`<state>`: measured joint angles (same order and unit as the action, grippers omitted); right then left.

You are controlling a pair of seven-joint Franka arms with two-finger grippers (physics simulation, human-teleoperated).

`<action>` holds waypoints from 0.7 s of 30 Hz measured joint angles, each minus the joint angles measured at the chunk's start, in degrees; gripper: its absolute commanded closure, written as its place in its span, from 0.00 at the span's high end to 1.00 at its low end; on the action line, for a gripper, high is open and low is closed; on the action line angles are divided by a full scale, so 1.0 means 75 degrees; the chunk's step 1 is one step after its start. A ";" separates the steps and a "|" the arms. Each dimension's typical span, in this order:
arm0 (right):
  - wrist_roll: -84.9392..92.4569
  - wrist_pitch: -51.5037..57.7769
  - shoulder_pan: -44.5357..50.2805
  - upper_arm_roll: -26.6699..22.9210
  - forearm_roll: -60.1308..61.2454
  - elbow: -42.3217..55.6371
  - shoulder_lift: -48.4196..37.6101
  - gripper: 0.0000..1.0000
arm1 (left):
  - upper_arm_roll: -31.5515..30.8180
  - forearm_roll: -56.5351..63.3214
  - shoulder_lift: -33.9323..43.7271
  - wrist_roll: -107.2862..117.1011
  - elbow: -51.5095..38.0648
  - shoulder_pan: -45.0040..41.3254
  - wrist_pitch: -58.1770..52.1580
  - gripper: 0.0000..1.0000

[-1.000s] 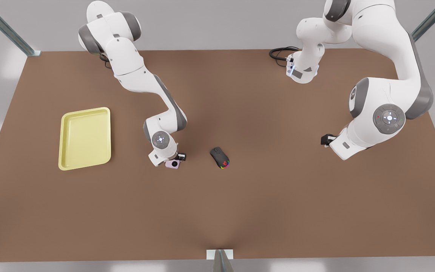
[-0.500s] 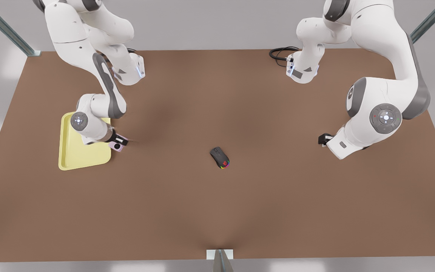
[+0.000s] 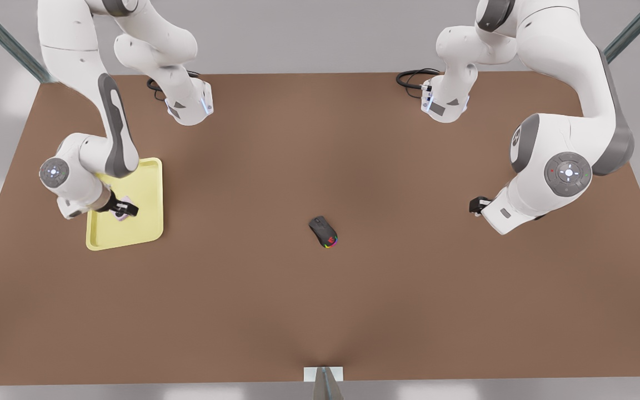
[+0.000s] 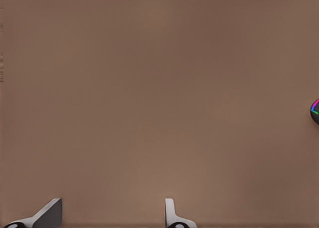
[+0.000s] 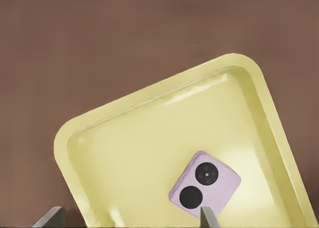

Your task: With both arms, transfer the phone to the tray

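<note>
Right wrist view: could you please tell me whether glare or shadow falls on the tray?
Right wrist view: a soft bright patch lies on the tray floor beside the phone, with no hard shadow; front view: the tray looks evenly lit.

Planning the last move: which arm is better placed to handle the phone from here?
Right. The right tool hangs open directly over the tray, with the phone lying flat inside it. The left tool waits open at the far side, beyond the mouse.
</note>
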<state>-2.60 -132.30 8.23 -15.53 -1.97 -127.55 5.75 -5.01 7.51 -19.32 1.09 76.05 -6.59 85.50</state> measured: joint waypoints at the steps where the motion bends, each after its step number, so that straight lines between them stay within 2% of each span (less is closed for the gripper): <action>1: 0.0009 0.0443 0.0215 0.0404 -0.0013 0.0686 -0.0197 1.00 | 0.0000 0.0001 0.0000 0.0000 0.0000 -0.0001 0.0001 1.00; 5: 0.0073 0.2671 0.1459 0.0959 0.0026 0.3794 -0.0414 1.00 | 0.0002 0.0009 0.0001 -0.0001 -0.0013 -0.0001 0.0006 1.00; 7: 0.0136 0.3758 0.1324 0.1487 0.0016 0.5078 -0.0207 1.00 | 0.0002 0.0012 0.0001 -0.0001 -0.0021 -0.0001 0.0009 1.00; 9: 0.0195 0.4558 0.0803 0.1784 -0.0026 0.5467 -0.0149 1.00 | 0.0002 0.0017 0.0001 -0.0001 -0.0023 -0.0001 0.0011 1.00; 15: 0.0337 0.5860 -0.1149 0.1808 -0.0083 0.5609 -0.0115 1.00 | 0.0002 0.0024 0.0001 -0.0002 -0.0024 -0.0001 0.0012 1.00; 18: 0.0393 0.6156 -0.0975 0.1797 -0.0091 0.6251 0.0717 1.00 | 0.0002 0.0025 0.0001 -0.0001 -0.0024 -0.0001 0.0012 1.00; 21: 0.0439 0.6336 -0.0587 0.1823 -0.0097 0.6516 0.1020 1.00 | 0.0002 0.0025 0.0001 0.0000 -0.0024 -0.0001 0.0010 1.00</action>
<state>0.69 -84.79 3.83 -1.86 -2.70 -78.68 13.40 -5.00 7.70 -19.32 1.09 75.88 -6.59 85.57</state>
